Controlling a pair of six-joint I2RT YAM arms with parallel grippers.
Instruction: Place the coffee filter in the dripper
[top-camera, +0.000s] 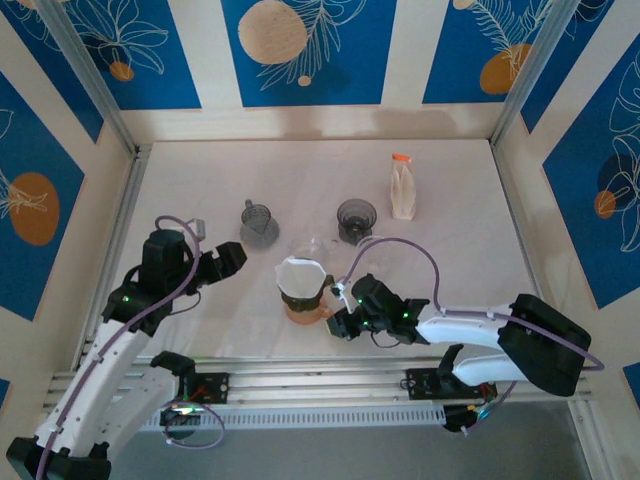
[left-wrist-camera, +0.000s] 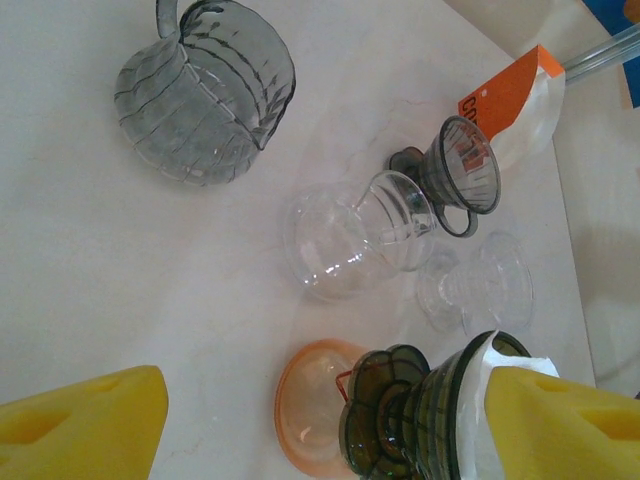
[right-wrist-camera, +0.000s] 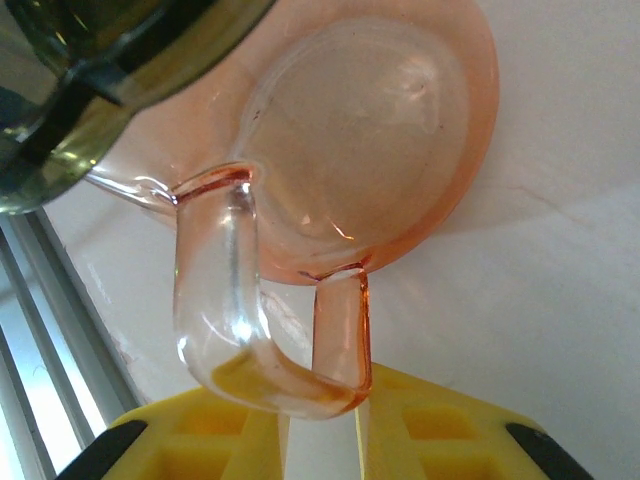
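The white coffee filter (top-camera: 300, 270) sits inside the dark green glass dripper (top-camera: 298, 296), which stands on an orange glass cup (top-camera: 308, 313) at the table's middle front. In the left wrist view the filter (left-wrist-camera: 482, 352) lines the dripper (left-wrist-camera: 410, 415) above the orange cup (left-wrist-camera: 305, 400). My left gripper (top-camera: 232, 262) hangs open just left of them; in its own view the left gripper (left-wrist-camera: 325, 405) has its yellow fingers far apart. My right gripper (top-camera: 340, 306) is at the cup's right side. The right gripper (right-wrist-camera: 322, 425) is shut on the cup's handle (right-wrist-camera: 215, 290).
A ribbed grey glass cup (top-camera: 258, 222) stands back left, a dark smoked dripper (top-camera: 356, 217) back centre, and a clear glass carafe (top-camera: 318, 248) just behind the orange cup. A white pouch with an orange top (top-camera: 402, 190) stands back right. Walls enclose the table.
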